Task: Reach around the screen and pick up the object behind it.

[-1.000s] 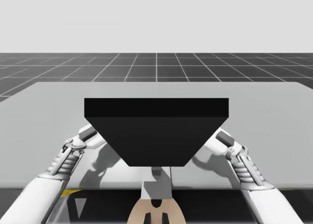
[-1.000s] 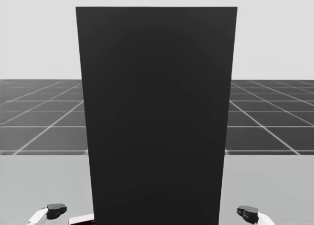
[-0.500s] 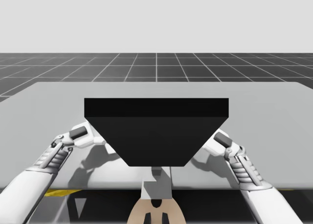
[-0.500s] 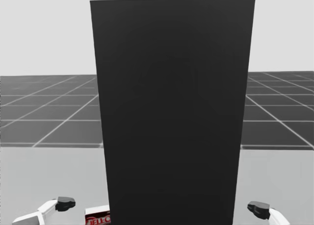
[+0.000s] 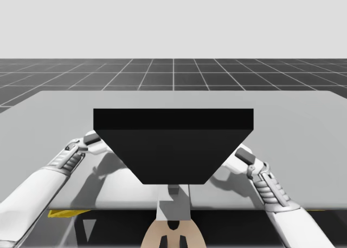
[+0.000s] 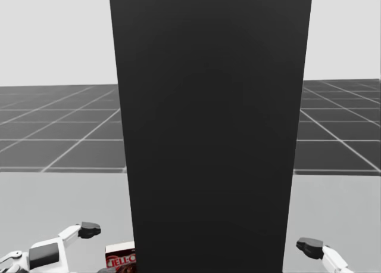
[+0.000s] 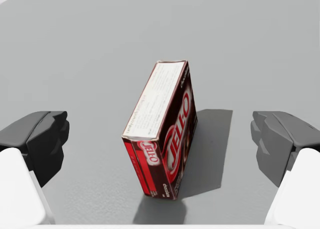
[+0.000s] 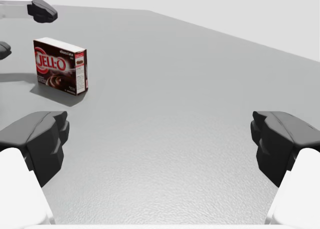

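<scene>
My left end effector has its fingers spread wide apart. Framed between them, slightly ahead and touched by neither, stands the dark red box. It rests on a narrow edge on the grey desk, with its pale narrow face toward the wrist. It is turned a little off the line between the two fingers. I judge the step in hand to be the final approach before the grasp, with the reach around the screen largely made.

The next move calls for a small twist of the wrist to square the fingers to the box's two broad faces. Then the end effector should advance until both pads flank those faces, and squeeze. A tall, thin box could tip if one finger arrives first.

My right end effector is likewise spread, with bare desk between its fingers. The box sits well ahead of it and off to one side.

Farther off, the black screen stands upright, hiding part of the box from my head.
</scene>
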{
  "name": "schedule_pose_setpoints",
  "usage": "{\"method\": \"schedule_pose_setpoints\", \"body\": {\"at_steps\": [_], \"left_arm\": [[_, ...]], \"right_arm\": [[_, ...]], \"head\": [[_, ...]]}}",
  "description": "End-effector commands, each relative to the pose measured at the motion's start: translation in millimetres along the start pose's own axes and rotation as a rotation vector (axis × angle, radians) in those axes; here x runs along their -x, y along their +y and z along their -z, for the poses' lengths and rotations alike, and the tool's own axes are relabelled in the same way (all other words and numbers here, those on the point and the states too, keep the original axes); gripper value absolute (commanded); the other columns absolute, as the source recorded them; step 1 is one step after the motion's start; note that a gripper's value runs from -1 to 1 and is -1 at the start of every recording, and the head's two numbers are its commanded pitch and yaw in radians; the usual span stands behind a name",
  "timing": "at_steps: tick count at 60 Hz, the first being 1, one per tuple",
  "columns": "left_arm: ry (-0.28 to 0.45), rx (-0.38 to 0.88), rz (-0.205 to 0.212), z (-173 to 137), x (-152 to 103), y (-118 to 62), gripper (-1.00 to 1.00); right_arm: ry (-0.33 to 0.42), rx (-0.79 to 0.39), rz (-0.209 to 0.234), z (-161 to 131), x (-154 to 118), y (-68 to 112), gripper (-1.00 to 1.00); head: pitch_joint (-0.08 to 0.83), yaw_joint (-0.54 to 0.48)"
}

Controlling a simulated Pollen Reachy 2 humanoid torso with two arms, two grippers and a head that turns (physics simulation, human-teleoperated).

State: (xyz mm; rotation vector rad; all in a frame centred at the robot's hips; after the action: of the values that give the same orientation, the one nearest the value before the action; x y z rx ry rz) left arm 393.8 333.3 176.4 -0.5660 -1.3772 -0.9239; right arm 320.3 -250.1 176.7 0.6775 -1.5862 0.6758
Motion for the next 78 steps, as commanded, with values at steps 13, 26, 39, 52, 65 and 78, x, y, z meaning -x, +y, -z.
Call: {"method": "schedule_pose_setpoints", "body": {"at_steps": [13, 26, 39, 52, 65, 78], "left_arm": [[0.077, 0.224, -0.069, 40, 20, 8.1, -1.00], [0.088, 0.263, -0.059, 58, 23, 4.7, -1.00], [0.111, 0.273, -0.111, 60, 33, 5.5, 0.89], [0.123, 0.255, -0.144, 53, 41, 10.2, 1.00], [0.129, 0.187, -0.104, 33, 32, 12.5, 1.00], [0.102, 0.070, -0.075, -18, 19, 20.5, 1.00]], "right_arm": [[-0.007, -0.025, -0.029, 2, 2, 5.1, -1.00], [-0.005, -0.032, -0.039, 4, 3, 7.2, -1.00], [-0.002, -0.027, -0.045, 4, 4, 7.7, -1.00], [-0.003, -0.021, -0.047, 3, 2, 7.4, -1.00], [-0.006, -0.011, -0.047, 2, 1, 5.7, -1.00], [-0.013, -0.009, -0.046, 1, -1, 5.0, -1.00]], "head": [[0.166, 0.06], [0.179, 0.05], [0.181, 0.05], [0.184, 0.05], [0.184, 0.04], [0.174, 0.04]]}}
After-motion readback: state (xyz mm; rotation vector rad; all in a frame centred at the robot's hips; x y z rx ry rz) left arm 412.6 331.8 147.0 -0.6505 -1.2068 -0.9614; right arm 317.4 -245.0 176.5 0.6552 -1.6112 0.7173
